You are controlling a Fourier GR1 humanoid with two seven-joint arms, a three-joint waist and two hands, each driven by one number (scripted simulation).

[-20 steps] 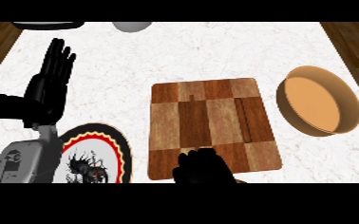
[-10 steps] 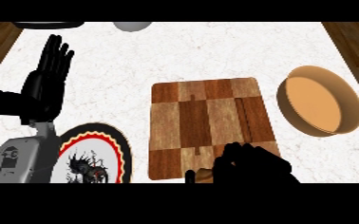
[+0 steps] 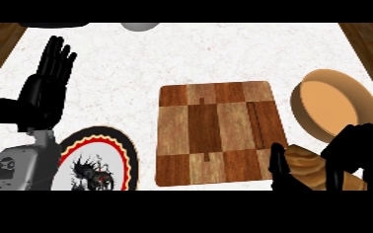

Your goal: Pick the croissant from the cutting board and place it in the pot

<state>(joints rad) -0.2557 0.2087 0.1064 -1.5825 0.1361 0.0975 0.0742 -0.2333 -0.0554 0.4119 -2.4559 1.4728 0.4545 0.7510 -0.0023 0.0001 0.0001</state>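
The golden-brown croissant [image 3: 313, 167] is at the lower right, just off the near right corner of the checkered wooden cutting board [image 3: 215, 128]. My right hand [image 3: 348, 150] is curled round the croissant, thumb on its left and fingers on its right. The tan pot [image 3: 331, 104] lies right of the board, just beyond the hand. My left hand [image 3: 45, 86] rests open at the left, fingers up.
A round plate [image 3: 102, 159] with a red, yellow and black rim and a dark pattern lies at the lower left beside my left forearm. A grey round object [image 3: 140, 25] sits at the counter's far edge. Wooden strips border the counter's far corners.
My right hand has moved rightward from the board's near edge to beyond its right corner, carrying the croissant toward the pot. The left hand has stayed still.
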